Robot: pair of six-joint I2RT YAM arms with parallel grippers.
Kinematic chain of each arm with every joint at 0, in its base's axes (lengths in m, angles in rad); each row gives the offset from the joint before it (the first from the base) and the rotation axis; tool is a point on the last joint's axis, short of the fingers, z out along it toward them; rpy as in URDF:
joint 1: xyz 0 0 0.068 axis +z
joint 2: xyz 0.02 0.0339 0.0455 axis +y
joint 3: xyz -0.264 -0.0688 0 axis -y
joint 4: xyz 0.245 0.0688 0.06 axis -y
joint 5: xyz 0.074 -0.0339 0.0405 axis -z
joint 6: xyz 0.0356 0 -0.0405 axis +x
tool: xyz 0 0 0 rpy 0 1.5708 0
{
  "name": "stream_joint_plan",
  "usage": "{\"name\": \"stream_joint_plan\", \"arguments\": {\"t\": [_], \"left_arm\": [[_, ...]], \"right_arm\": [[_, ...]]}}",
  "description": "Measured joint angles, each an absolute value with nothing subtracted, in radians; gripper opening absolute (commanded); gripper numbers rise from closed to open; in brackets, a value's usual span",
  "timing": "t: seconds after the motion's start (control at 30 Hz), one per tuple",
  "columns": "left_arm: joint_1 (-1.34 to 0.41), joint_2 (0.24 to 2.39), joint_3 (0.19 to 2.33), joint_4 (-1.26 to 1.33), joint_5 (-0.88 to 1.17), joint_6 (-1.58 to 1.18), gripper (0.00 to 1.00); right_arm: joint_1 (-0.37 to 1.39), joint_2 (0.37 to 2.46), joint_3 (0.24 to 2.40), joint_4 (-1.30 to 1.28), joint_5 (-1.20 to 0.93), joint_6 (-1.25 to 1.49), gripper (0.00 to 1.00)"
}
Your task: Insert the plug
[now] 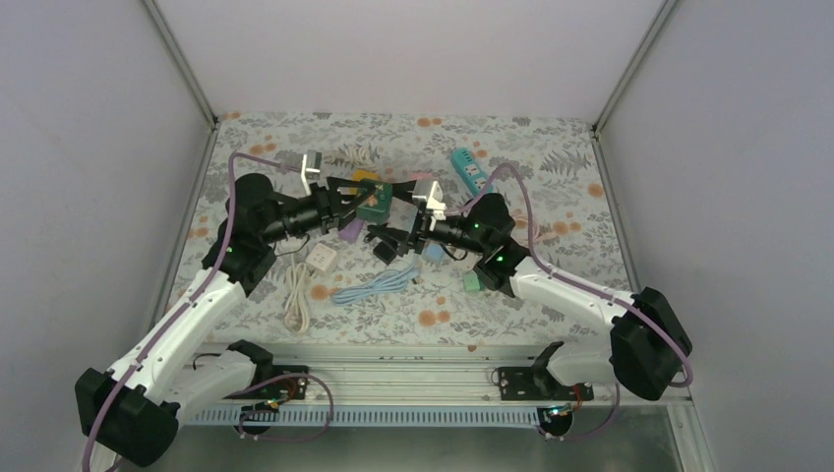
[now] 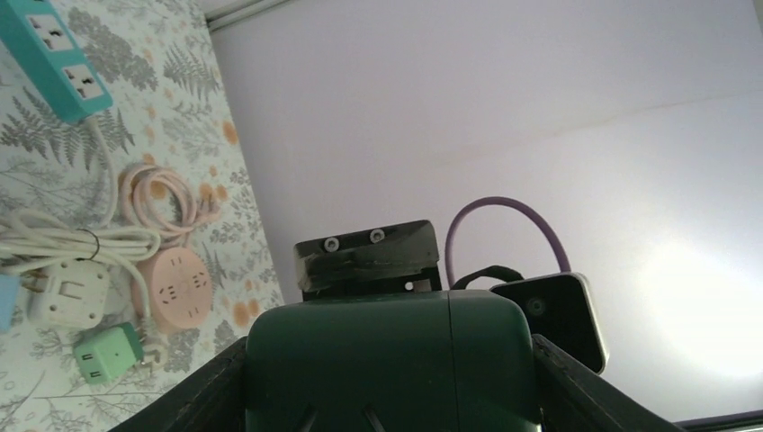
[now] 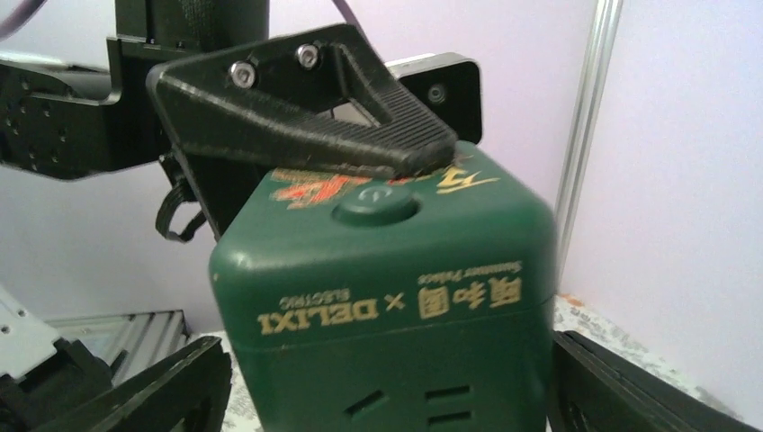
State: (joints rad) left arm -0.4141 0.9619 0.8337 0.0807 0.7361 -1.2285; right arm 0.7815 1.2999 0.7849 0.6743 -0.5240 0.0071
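Observation:
A dark green cube socket marked DELIXI is held off the table. My left gripper is shut on it, with its fingers pressed on two opposite faces. My right gripper is open and straddles the same cube. Its fingers stand close beside the sides, with a thin gap on the left. One left finger lies across the cube's top by the round button. Socket slots show on the face toward the right wrist. I cannot pick out the plug in any view.
On the floral table lie a teal power strip, a white cube adapter, a white cable, a light blue cable, a small light green adapter and a pink round socket. Walls close three sides.

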Motion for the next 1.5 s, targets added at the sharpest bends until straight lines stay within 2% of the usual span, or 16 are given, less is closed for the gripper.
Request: {"name": "stream_joint_plan", "arguments": {"t": [0.2,0.3,0.33,0.4,0.5,0.6,0.97,1.33,1.5], "left_arm": [[-0.414,0.960,0.828,0.113,0.749,-1.266,0.65],[-0.412,0.952,0.808,0.147,0.757,-1.296,0.69],[-0.409,0.950,0.802,0.155,0.757,-1.303,0.71],[-0.405,0.949,0.800,0.159,0.760,-1.302,0.84],[-0.406,0.958,0.849,0.049,0.748,-1.214,0.99],[-0.411,0.976,0.938,-0.129,0.675,-1.077,1.00],[-0.412,1.069,1.155,-0.621,0.433,-0.584,0.81],[-0.545,1.135,1.200,-0.698,0.362,-0.450,0.81],[-0.572,1.165,1.200,-0.715,0.297,-0.458,0.69]], "right_arm": [[0.788,1.315,0.789,0.703,-0.527,0.000,0.64],[0.792,1.327,0.792,0.723,-0.526,-0.001,0.44],[0.792,1.331,0.794,0.726,-0.527,-0.004,0.40],[0.793,1.337,0.800,0.723,-0.526,-0.006,0.33],[0.797,1.338,0.808,0.708,-0.521,-0.019,0.32],[0.798,1.338,0.815,0.670,-0.503,-0.041,0.32],[0.799,1.321,0.835,0.352,-0.398,-0.181,0.33],[0.838,1.371,0.929,0.196,-0.335,-0.245,0.34],[0.850,1.387,0.935,0.181,-0.309,-0.247,0.34]]}}
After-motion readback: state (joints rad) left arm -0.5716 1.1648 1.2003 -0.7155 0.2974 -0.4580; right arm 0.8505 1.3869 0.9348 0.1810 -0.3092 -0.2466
